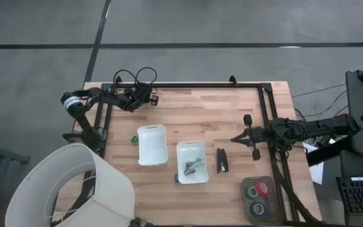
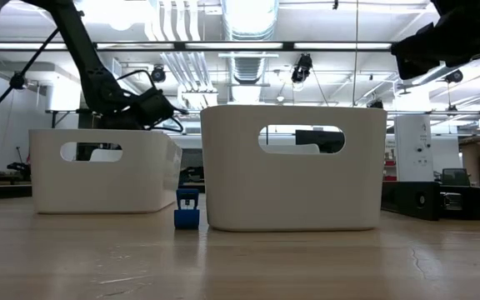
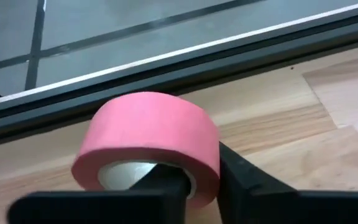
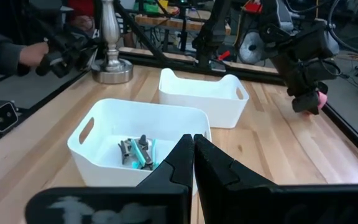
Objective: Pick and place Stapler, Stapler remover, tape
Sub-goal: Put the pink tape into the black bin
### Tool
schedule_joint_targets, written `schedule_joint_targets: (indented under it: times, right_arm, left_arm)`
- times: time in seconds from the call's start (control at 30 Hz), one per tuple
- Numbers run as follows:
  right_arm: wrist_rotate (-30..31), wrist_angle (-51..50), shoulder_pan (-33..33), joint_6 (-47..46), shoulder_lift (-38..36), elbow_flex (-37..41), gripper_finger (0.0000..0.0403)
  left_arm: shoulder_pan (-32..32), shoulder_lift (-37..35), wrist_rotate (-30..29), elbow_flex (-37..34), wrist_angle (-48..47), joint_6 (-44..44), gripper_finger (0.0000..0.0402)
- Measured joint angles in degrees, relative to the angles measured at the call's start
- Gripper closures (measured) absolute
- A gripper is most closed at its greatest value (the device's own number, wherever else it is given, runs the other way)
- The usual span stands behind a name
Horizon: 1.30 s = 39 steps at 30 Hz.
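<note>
The left gripper (image 3: 197, 186) has its jaws clamped on a pink tape roll (image 3: 148, 146), one finger through its core, above the tabletop's (image 1: 200, 113) far edge. The pick looks done; next comes carrying it to a white tray (image 1: 152, 145). The right gripper (image 4: 193, 163) waits closed.

Even overhead light, ceiling glare, soft shadows

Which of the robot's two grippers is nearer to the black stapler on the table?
Right. The right gripper hovers just beside the stapler, on its far right side. The left gripper is across the table at the far edge, beyond both white trays.
</note>
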<state>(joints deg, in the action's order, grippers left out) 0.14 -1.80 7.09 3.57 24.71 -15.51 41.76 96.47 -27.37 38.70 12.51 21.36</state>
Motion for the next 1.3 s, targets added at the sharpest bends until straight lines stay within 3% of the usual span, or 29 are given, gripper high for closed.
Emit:
schedule_joint_targets:
  times: [0.3,0.63,0.93,1.17,1.3]
  right_arm:
    - [-0.15,1.04,0.13,-1.16,0.00,0.00,0.0394]
    - [-0.14,1.34,0.13,-2.28,0.09,0.00,0.0394]
    - [-0.13,6.52,0.13,-7.27,4.03,0.23,0.0394]
    - [-0.04,15.59,0.13,-11.00,11.49,0.33,0.0392]
    - [-0.01,22.13,0.13,-11.13,16.97,0.33,0.0370]
  left_arm:
    - [-2.34,-2.74,9.03,-0.07,1.48,1.83,0.0349]
    - [-11.64,-10.32,25.57,-0.07,13.15,4.74,0.0356]
    - [-27.81,-11.02,26.84,1.41,22.60,2.17,0.0337]
    - [-40.34,-11.01,26.84,5.82,26.25,-4.99,0.0353]
    - [-44.98,-10.39,26.82,7.71,26.10,-8.31,0.0346]
